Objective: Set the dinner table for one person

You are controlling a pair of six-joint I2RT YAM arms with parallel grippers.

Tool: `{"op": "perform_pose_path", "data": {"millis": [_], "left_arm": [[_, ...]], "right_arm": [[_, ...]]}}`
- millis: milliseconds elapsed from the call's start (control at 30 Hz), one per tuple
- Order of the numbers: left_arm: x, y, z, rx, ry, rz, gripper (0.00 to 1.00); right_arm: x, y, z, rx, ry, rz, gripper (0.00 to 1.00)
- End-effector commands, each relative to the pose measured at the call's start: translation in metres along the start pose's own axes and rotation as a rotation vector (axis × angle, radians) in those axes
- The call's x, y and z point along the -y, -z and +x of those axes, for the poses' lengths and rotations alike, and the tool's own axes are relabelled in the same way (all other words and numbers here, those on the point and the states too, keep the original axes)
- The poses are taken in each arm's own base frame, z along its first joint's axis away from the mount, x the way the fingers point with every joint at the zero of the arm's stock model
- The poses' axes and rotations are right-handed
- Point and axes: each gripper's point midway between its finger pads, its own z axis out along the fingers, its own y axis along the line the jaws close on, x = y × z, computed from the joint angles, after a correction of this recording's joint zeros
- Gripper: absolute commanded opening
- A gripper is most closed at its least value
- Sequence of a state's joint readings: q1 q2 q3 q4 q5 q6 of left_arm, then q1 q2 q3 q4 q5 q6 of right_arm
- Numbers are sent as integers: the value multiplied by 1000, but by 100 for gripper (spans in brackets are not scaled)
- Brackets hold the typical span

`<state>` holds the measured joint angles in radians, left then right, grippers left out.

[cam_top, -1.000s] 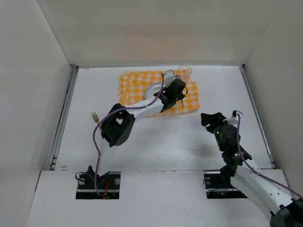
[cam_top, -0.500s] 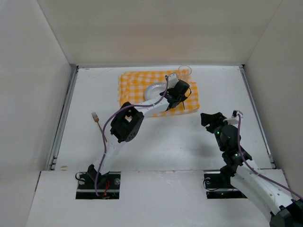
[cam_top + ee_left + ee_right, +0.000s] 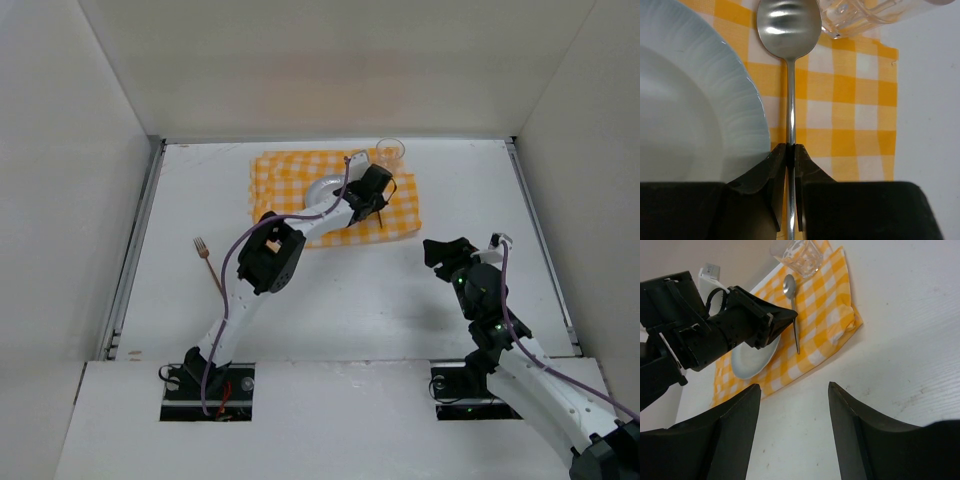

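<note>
A yellow-and-white checked cloth (image 3: 300,170) lies at the back of the white dinner table (image 3: 340,300). On it are a white plate (image 3: 685,110), a clear glass (image 3: 390,151) at its far right corner, and a metal spoon (image 3: 789,30). My left gripper (image 3: 790,150) is shut on the spoon's handle, just right of the plate, with the bowl pointing toward the glass (image 3: 865,12). My right gripper (image 3: 447,250) is open and empty over bare table to the right. The right wrist view shows the plate (image 3: 747,360), the spoon (image 3: 791,305) and the glass (image 3: 797,252).
A fork (image 3: 208,263) lies on the table at the left, beside the left arm. Metal strips (image 3: 135,240) run along the table's side edges, and white walls enclose the table on three sides.
The left arm's elbow has swung right and the gripper, still on the spoon, has shifted slightly over the cloth. The right arm has not moved.
</note>
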<state>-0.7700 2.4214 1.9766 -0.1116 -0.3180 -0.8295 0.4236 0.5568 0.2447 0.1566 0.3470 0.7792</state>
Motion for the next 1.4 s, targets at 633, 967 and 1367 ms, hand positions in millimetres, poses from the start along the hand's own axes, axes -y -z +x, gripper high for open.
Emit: {"op": "perform_pose_path", "data": {"millis": [633,967,1367], "left_arm": [[57,83,-37,60,-95,184,33],[-56,229,-79,263,-114,100,22],[-361,313,-23,241,126,-536,44]], "right_arm": [[-3,1,-7,40,-12,-14,63],[-15,1,2,-9,18,-43,21],[-26,1,14,-42,28,-70,31]]}}
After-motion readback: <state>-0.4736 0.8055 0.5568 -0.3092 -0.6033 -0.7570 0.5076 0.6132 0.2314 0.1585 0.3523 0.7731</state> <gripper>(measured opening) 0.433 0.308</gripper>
